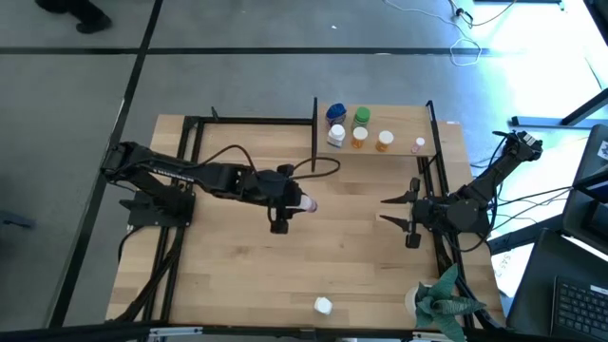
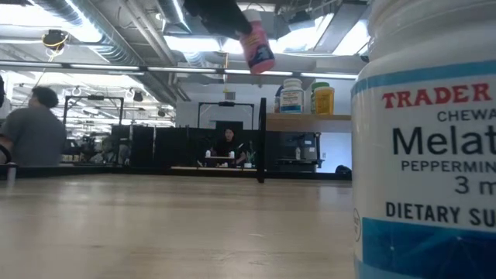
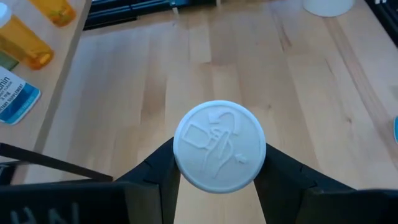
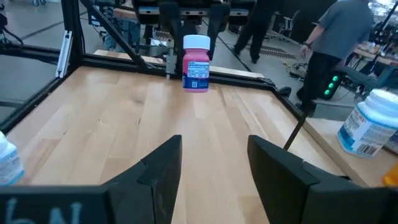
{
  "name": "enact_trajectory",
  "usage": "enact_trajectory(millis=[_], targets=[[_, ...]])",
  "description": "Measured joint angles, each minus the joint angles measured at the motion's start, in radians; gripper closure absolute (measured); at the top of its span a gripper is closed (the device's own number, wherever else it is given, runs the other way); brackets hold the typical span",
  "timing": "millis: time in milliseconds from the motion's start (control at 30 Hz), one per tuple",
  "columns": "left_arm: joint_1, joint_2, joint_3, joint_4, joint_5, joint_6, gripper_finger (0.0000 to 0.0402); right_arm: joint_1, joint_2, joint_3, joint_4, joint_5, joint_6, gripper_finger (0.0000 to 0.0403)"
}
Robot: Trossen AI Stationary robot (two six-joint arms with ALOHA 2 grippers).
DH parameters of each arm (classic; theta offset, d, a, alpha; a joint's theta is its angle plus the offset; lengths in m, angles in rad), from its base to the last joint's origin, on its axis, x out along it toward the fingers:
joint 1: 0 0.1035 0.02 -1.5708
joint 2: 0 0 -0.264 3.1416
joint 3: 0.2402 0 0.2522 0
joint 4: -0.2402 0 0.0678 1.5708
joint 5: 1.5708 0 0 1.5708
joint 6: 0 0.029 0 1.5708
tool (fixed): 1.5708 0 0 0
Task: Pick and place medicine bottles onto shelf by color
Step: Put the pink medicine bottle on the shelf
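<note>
My left gripper [image 1: 293, 203] hovers over the middle of the table, shut on a pink medicine bottle [image 2: 258, 48] with a white cap [image 3: 219, 154]. My right gripper [image 1: 391, 211] waits open near the table's right edge, pointing toward the pink bottle [image 4: 196, 65]. The shelf [image 1: 404, 123] stands at the far edge. On it stand a blue-capped white bottle [image 1: 334, 114], a green one [image 1: 362, 116], a white one [image 1: 335, 138], two orange ones [image 1: 359, 138] and a small pink one [image 1: 419, 144]. Another white bottle [image 1: 323, 305] stands on the table near its near edge. My left gripper pinches the pink bottle between its two fingers [image 3: 163, 171], on opposite sides just below the cap [image 3: 219, 154], which hides the exact spot. The fingers come in from the side, slanting down. The bottle hangs lifted clear of the table, cap up and slightly tilted [image 2: 258, 48].
A green paper-like plant [image 1: 446, 299] sits at the near right corner. Black frame rails [image 1: 190, 142] run along the table's sides. The near white bottle, labelled melatonin [image 2: 426, 155], fills the low view's right side. People sit and stand in the room behind.
</note>
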Motion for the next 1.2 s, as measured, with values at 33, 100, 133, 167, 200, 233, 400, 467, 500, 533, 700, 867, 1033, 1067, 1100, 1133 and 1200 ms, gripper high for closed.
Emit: enact_trajectory(millis=[33,100,133,167,200,233,400,467,500,533,700,867,1033,1067,1100,1133,1200], targets=[[0.000,0.000,0.000,0.004,0.000,-0.001,0.0248,0.000,0.000,0.000,0.000,-0.001,0.013,0.0217],[0.000,0.000,0.000,0.016,-0.001,0.000,0.0248,0.000,0.000,0.000,0.000,-0.021,0.013,0.0217],[0.000,0.000,0.000,0.025,-0.002,0.000,0.0248,0.000,0.000,0.000,0.000,-0.041,0.010,0.0217],[0.000,0.000,0.000,0.031,-0.002,0.000,0.0248,0.000,0.000,0.000,0.000,-0.050,0.009,0.0216],[0.000,0.000,0.000,0.036,-0.002,0.000,0.0248,0.000,0.000,0.000,0.000,-0.051,0.010,0.0215],[0.000,0.000,0.000,0.037,-0.002,0.000,0.0248,0.000,0.000,0.000,-0.001,-0.050,0.010,0.0212],[0.000,0.000,0.000,0.053,-0.001,0.000,0.0248,-0.001,0.018,0.000,-0.001,-0.049,-0.017,0.0182],[0.000,0.000,0.000,0.070,-0.001,0.000,0.0248,-0.009,0.030,0.000,-0.001,-0.046,-0.015,0.0166],[0.000,0.000,0.000,0.080,-0.001,0.001,0.0248,-0.017,0.037,0.000,0.001,-0.046,-0.007,0.0159],[0.000,0.000,0.000,0.089,-0.001,0.002,0.0248,-0.027,0.047,0.000,0.011,-0.048,0.010,0.0154],[0.000,0.000,0.000,0.116,-0.001,0.016,0.0248,-0.099,0.110,0.000,0.170,-0.179,0.005,0.0145],[0.001,0.000,0.000,0.130,0.000,0.018,0.0248,-0.203,0.198,0.000,0.338,-0.276,-0.012,0.0145],[0.001,0.000,0.000,0.131,0.000,0.019,0.0248,-0.311,0.298,0.003,0.463,-0.367,-0.012,0.0144],[0.001,0.000,0.000,0.131,0.000,0.019,0.0248,-0.329,0.316,0.014,0.467,-0.385,-0.012,0.0144],[0.001,0.000,0.000,0.131,0.000,0.020,0.0248,-0.348,0.340,0.032,0.467,-0.404,-0.013,0.0144],[0.001,0.000,0.000,0.131,0.000,0.020,0.0248,-0.364,0.363,0.052,0.467,-0.423,-0.013,0.0144],[0.001,0.000,0.000,0.131,0.000,0.020,0.0248,-0.395,0.417,0.101,0.465,-0.478,-0.018,0.0144]])
